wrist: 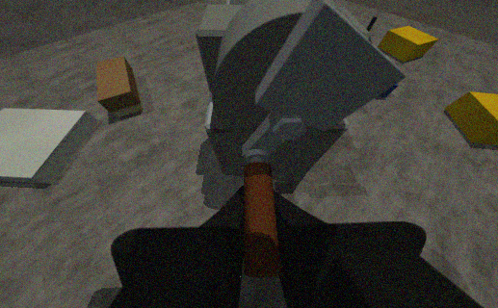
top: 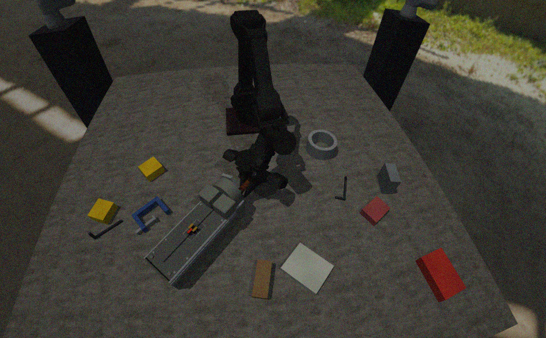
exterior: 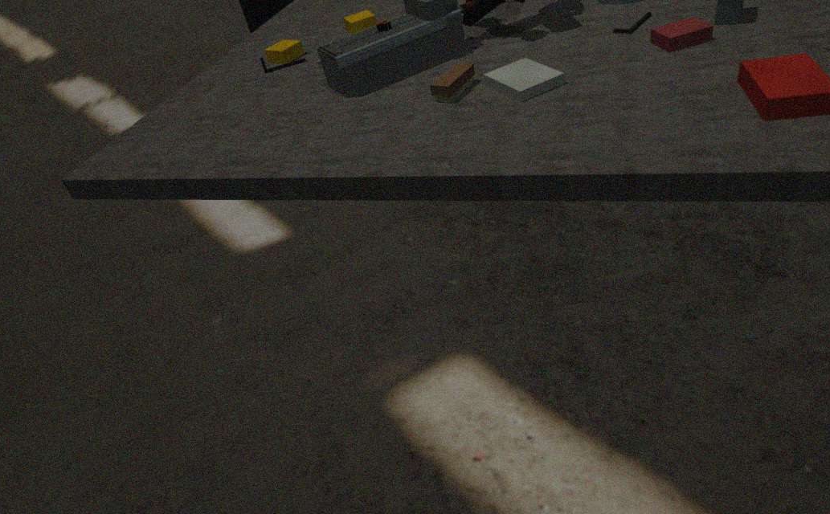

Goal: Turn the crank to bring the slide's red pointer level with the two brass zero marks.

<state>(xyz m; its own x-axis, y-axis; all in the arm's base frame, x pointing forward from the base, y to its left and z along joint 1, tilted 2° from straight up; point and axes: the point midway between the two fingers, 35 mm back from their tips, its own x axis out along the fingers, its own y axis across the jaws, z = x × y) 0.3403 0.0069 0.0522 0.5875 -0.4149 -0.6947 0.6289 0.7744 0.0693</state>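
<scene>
The black parallel-jaw end effector (top: 245, 184) (wrist: 253, 191) is closed around the orange-brown cylindrical crank handle (top: 244, 184) (wrist: 260, 202), its fingers on either side of the grip, which lies lengthwise between them in the wrist view. That hold makes sense for cranking: the handle stands out from the grey crank arm (wrist: 275, 132), so carrying it round in a circle should turn the mechanism. The long grey box-shaped machine (top: 174, 262) (exterior: 392, 63) sits diagonally on the grey, stone-patterned desk (top: 207, 310) (exterior: 405, 146), crank end towards the robot, presumably so the handle is in reach while the slotted top stays in view from above. On that top, part-way along the dark slot, is the small slide with its red pointer (top: 190, 231), right by the yellow brass zero marks (top: 193, 227) — close, though too small here to tell whether exactly level. The job looks to be in its fine stage: small turns, a check of the pointer, then opening the fingers straight off the handle. Overshoot is the likely fault, as is a sideways nudge on release — either could spoil the alignment. The flat white square block (top: 307, 268) (exterior: 524, 75) (wrist: 18, 141) lies well apart from the handle and should not hinder its swing.
</scene>
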